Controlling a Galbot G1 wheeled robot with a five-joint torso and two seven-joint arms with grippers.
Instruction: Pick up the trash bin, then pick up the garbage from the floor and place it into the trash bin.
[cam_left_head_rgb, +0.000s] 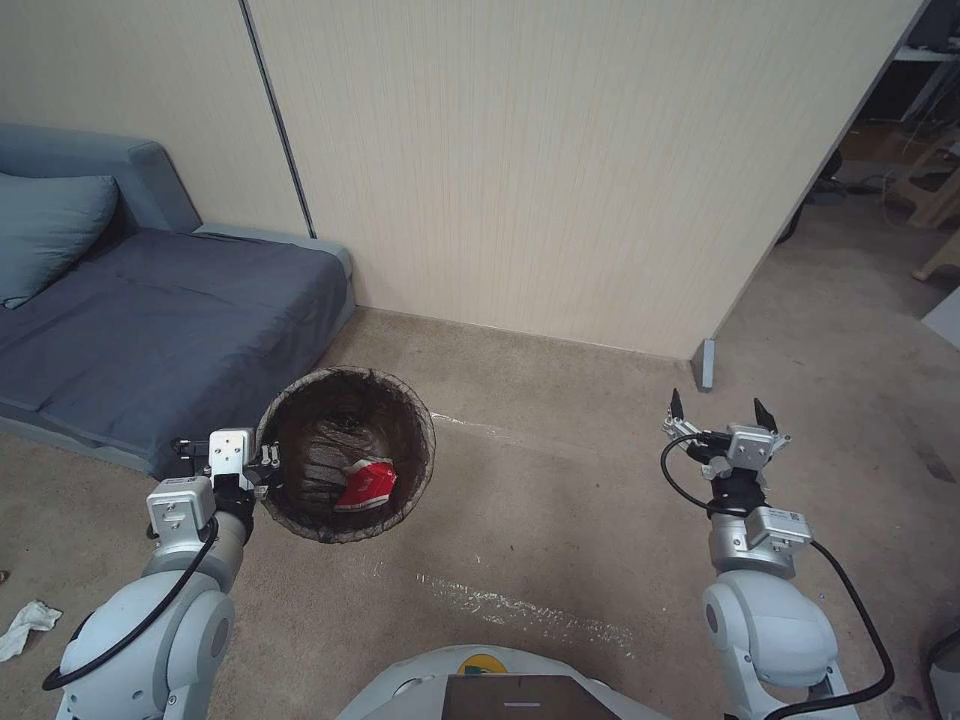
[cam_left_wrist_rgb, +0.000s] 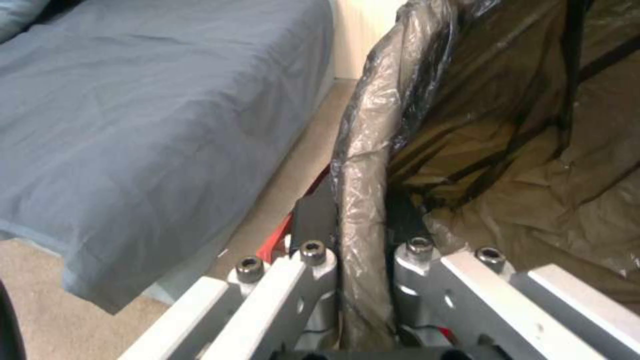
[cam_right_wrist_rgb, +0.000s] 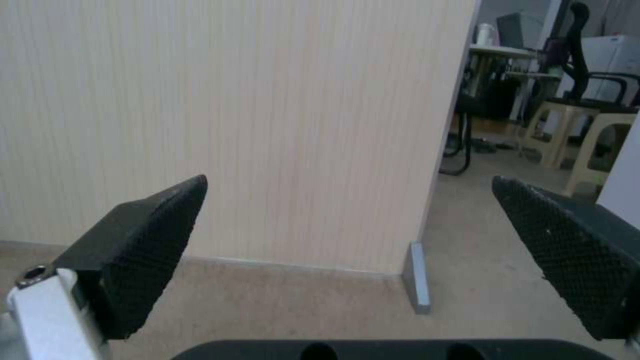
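trash bin (cam_left_head_rgb: 345, 455) rim clamped in left pincer (cam_left_head_rgb: 262, 468), right pincer (cam_left_head_rgb: 722, 412) spread wide, well apart

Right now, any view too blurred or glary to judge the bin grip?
Head view: even light, sharp; left gripper at the trash bin rim, red wrapper inside. Left wrist view: soft focus up close, sheen on the bag liner, yet fingers plainly straddle the rim. Right wrist view: right gripper open, background slightly soft.
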